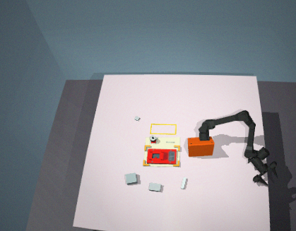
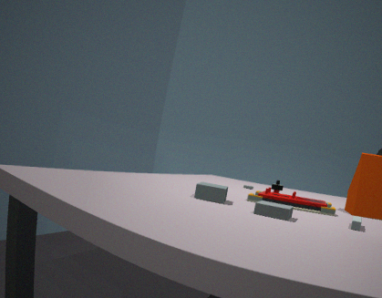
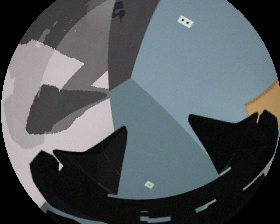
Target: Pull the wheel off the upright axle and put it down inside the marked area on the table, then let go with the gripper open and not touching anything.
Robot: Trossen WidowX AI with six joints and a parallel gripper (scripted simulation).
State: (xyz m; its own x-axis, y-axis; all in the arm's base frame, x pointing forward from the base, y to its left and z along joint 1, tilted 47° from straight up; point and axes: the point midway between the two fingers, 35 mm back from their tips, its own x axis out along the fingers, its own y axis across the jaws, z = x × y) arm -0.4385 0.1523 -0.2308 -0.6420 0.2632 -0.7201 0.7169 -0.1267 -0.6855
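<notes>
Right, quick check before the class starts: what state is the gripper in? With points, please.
Gripper [image 1: 265, 174] [image 3: 158, 123]: open, fingers wide apart, nothing between them.

Marked area [image 1: 163, 133] behind board [image 1: 173, 142], pedestal [image 1: 200, 147] [image 2: 372, 186] right of board
</notes>
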